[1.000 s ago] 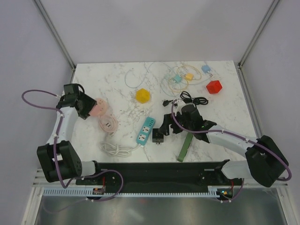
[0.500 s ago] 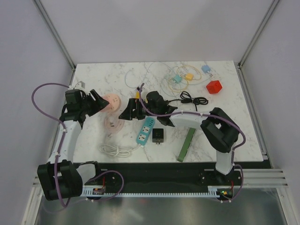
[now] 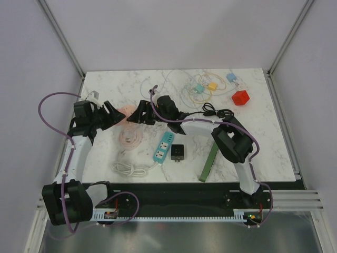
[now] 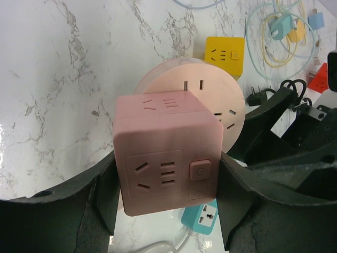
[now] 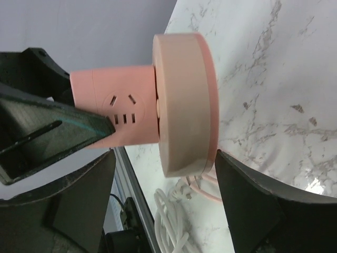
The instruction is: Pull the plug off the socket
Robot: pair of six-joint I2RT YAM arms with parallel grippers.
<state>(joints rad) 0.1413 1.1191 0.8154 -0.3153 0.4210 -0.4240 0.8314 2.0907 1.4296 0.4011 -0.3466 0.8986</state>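
Observation:
A pink cube plug sits plugged into a round pink socket disc. My left gripper is shut on the cube and holds it and the disc above the table's left part. In the right wrist view the cube sticks out of the disc sideways. My right gripper is open, its jaws on either side of the disc's rim with a gap on the cube side. In the top view the disc hangs between my left gripper and right gripper.
The disc's pink cord coils on the table below it. Nearby lie a blue power strip with a white cable, a black adapter and a green bar. A yellow cube, a red cube and tangled cables lie at the back.
My right arm has swung left from the table's middle to the pink disc. My left gripper has lifted and turned the cube and disc toward it.

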